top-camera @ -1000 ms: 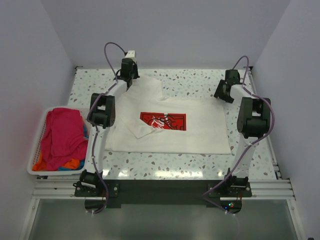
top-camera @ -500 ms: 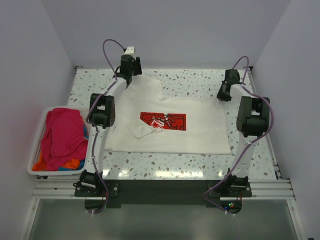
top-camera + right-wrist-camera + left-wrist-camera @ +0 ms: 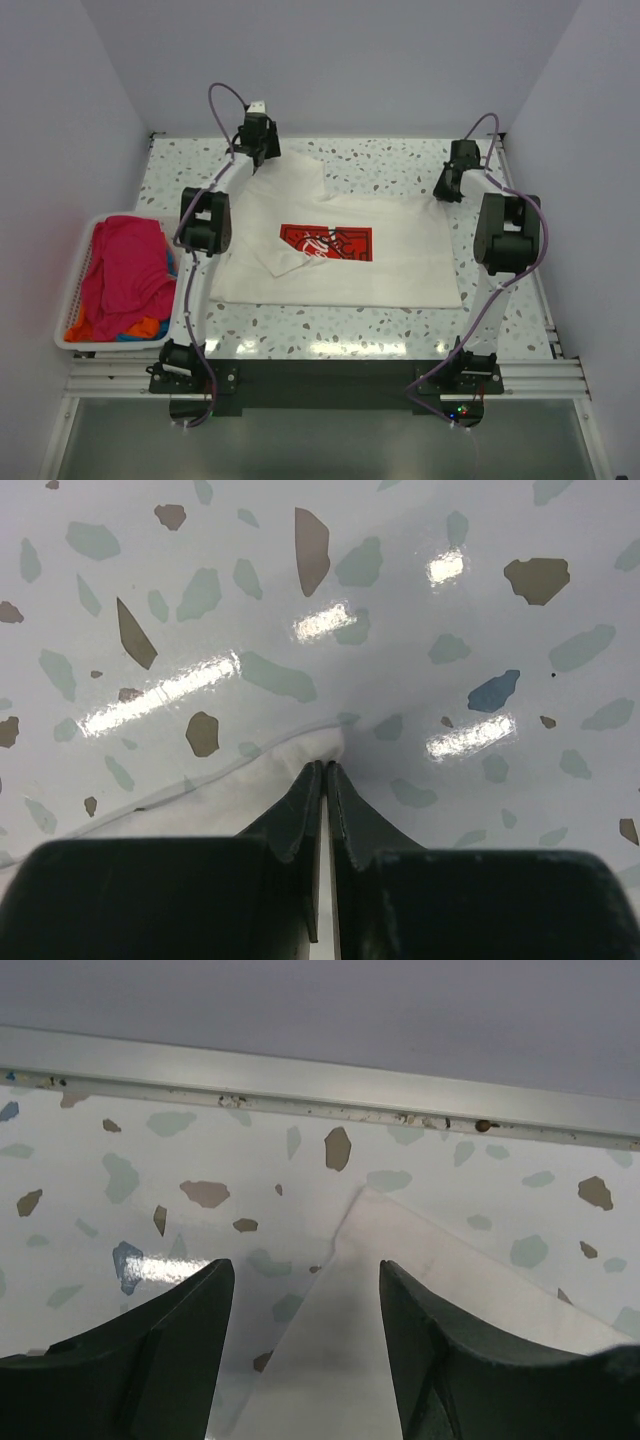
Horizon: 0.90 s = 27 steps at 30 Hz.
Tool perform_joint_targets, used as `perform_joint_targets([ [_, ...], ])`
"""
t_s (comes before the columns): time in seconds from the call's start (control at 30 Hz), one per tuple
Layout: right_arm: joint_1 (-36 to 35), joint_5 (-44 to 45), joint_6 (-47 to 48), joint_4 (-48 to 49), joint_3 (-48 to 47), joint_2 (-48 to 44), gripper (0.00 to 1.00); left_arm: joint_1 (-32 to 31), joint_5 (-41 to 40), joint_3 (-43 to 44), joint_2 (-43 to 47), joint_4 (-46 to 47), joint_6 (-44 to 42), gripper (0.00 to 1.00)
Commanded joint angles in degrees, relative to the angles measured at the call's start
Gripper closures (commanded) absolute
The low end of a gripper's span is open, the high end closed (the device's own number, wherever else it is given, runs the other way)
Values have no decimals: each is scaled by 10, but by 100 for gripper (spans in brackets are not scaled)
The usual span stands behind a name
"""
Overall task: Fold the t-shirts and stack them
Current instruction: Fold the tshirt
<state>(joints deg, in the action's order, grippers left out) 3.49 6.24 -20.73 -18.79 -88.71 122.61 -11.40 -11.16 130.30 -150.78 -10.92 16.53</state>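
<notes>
1. While it lies flat at the middle of the surface [image 3: 400,165], the white shirt [image 3: 340,270] runs lengthwise left to right, one flap pointing to the far-left corner.
2. Left arm [image 3: 205,220] stretched far; left hand [image 3: 305,1272] released, fingers [image 3: 150,1360] straddling that flap's corner.
3. Right arm [image 3: 505,235] reaches far right; right hand [image 3: 325,772] clenched on the shirt's far-right corner.

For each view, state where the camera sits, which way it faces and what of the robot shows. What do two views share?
Top external: above, behind the arms, looking down on table, white t-shirt, basket; both arms show.
Left wrist: faces the t-shirt's far corner; open left hand shows.
Right wrist: faces the table; right hand shut on the t-shirt edge.
Shared: both wrists see the t-shirt.
</notes>
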Motion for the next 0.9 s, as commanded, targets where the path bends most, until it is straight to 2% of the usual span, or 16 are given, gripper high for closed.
perform_joint_targets([
  [0.0,0,-19,-10,12,11,-33,96,-1,-5,17,-7,-31,16,36],
  [0.23,0,-27,-12,19,24,-38,96,-6,14,13,-15,-35,19,44],
  [0.63,0,-28,-12,21,22,-37,97,-7,57,-10,-10,2,33,72],
  [0.87,0,-32,-12,20,12,-30,99,-7,61,-27,14,49,31,93],
])
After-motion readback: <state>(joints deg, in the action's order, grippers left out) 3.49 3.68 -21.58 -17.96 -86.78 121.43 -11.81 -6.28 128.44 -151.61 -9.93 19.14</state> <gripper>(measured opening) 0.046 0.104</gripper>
